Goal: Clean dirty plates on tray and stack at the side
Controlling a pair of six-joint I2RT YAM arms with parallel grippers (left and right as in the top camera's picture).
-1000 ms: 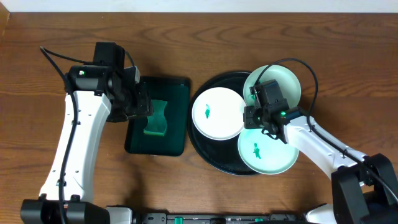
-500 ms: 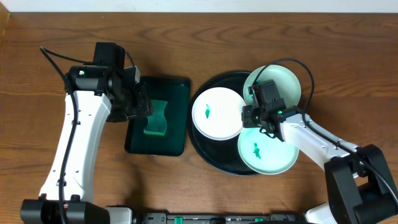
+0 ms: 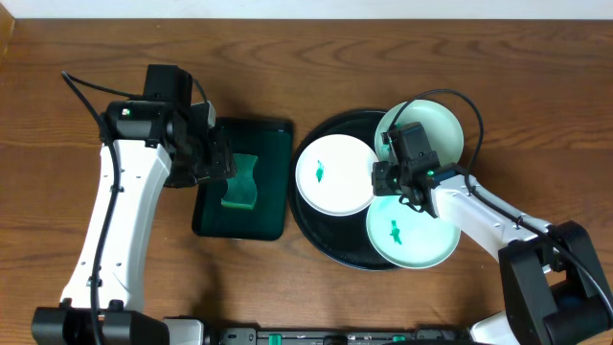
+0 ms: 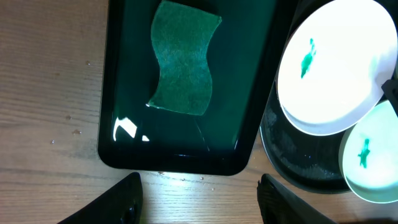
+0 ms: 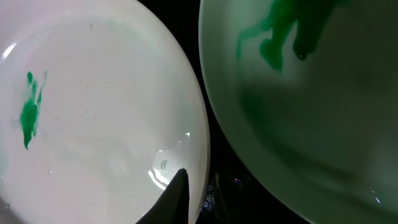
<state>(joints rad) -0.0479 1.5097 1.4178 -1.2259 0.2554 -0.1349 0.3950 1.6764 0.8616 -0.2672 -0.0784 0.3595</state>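
Overhead: the large round glossy black tray [image 3: 311,230] rests on the brown wooden table [image 3: 536,86]. It carries all three small round plates: a white plate [image 3: 333,174] on its left half, a pale mint plate [image 3: 436,129] at its upper right rim, and a second mint plate [image 3: 412,238] at its lower right. The right end effector [image 3: 391,180] sits low over the tray's middle, where the plates meet. Left of the black tray lies a dark green rectangular tray [image 3: 239,222] holding a green sponge [image 3: 239,184], with the left end effector [image 3: 218,163] at its left edge.

Left wrist: its fingers [image 4: 121,202] stand spread with nothing between them, short of the sponge.

Right wrist: one finger [image 5: 177,196] rests at the white plate's rim, beside a strip of bare black tray. The other finger is hidden, so I cannot tell whether the rim is pinched.

No plate looks cleaned or stacked, so this seems to be the first pick-up. Next comes a firm rim pinch and a lift clear of the overlapping neighbour, while the left arm takes the sponge.
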